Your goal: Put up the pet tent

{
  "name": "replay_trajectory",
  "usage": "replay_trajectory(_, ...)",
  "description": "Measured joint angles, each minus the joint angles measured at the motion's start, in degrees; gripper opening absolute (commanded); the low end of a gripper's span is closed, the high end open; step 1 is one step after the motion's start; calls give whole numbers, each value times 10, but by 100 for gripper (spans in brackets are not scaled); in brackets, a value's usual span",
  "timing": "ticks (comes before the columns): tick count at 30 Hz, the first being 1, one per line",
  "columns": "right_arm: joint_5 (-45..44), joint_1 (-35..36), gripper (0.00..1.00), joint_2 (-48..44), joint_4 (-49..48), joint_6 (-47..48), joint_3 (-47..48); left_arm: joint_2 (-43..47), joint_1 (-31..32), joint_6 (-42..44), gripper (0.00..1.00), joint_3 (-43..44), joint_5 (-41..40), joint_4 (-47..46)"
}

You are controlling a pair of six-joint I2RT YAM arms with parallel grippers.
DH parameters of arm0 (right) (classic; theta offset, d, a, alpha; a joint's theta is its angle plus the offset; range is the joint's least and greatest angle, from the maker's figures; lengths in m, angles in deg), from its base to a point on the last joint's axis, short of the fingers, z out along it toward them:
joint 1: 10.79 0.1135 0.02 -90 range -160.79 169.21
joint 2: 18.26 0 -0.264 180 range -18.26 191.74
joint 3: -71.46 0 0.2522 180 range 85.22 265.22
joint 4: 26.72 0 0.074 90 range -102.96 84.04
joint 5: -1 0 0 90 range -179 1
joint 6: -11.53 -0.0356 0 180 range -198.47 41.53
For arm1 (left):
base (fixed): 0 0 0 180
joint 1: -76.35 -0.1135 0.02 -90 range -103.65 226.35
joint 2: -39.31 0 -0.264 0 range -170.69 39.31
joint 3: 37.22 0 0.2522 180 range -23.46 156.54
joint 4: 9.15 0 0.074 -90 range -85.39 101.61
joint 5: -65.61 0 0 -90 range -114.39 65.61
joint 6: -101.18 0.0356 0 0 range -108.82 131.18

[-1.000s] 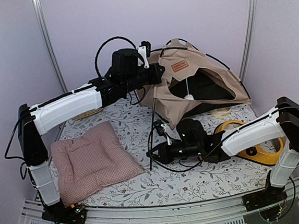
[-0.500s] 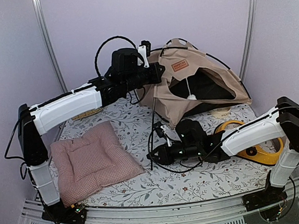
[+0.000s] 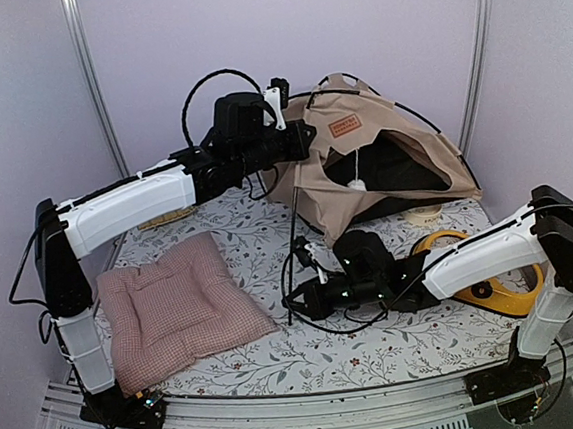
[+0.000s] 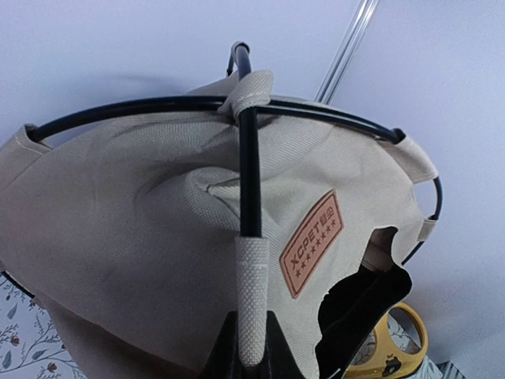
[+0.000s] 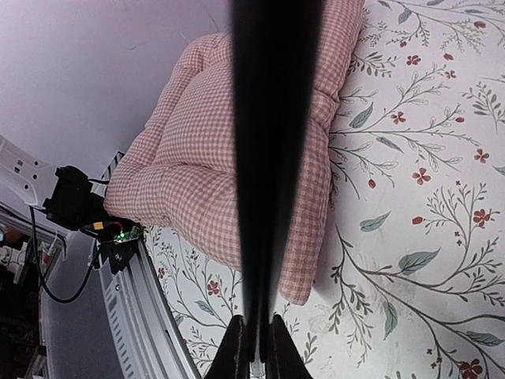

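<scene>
Tent point(image 3: 384, 126) at back of desk point(image 3: 379, 352), right of centre, sagging; left end effector point(image 3: 308, 138) clenched on its top pole point(image 4: 249, 166); right end effector point(image 3: 296, 300) low at desk centre, grasping lower end of slanting pole point(image 3: 294, 239); cushion point(image 3: 179, 309) front left.

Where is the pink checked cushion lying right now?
In the top view, the pink checked cushion lies flat on the near left of the table, just left of the right gripper, with the pet tent farther back on the right.
</scene>
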Motion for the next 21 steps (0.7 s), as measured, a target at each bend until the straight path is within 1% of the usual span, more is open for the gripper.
replay_trajectory(1, 0, 0, 0, 0, 3, 1, 2, 0, 0, 0, 5, 0, 1, 0)
replay_trajectory(2, 0, 0, 0, 0, 7, 1, 4, 0, 0, 1, 11, 0, 1, 0)
replay_trajectory(5, 0, 0, 0, 0, 23, 2, 15, 0, -1, 7, 35, 0, 5, -2)
replay_trajectory(6, 0, 0, 0, -1, 28, 2, 18, 0, -2, 11, 40, -1, 8, -7)
replay_trajectory(8, 2, 1, 0, -4, 42, 4, 25, 12, -3, 20, 51, -18, 16, -22)
replay_trajectory(10, 8, 1, 0, -9, 55, 7, 36, 41, -4, 32, 58, -59, 26, -35)
replay_trajectory(12, 15, -1, 0, -16, 63, 8, 48, 90, -4, 41, 62, -124, 39, -59)
replay_trajectory(14, 20, -6, 0, -21, 66, 7, 61, 148, -4, 52, 64, -192, 49, -84)
replay_trajectory(16, 32, -14, 0, -24, 67, 3, 75, 203, -4, 59, 65, -249, 52, -104)
replay_trajectory(17, 41, -17, 0, -24, 70, 2, 83, 248, -4, 62, 65, -295, 51, -123)
replay_trajectory(18, 46, -22, 0, -24, 72, 1, 89, 268, -4, 65, 66, -312, 49, -125)
replay_trajectory(21, 67, -31, 0, -24, 88, 2, 110, 357, -6, 71, 65, -401, 32, -160)
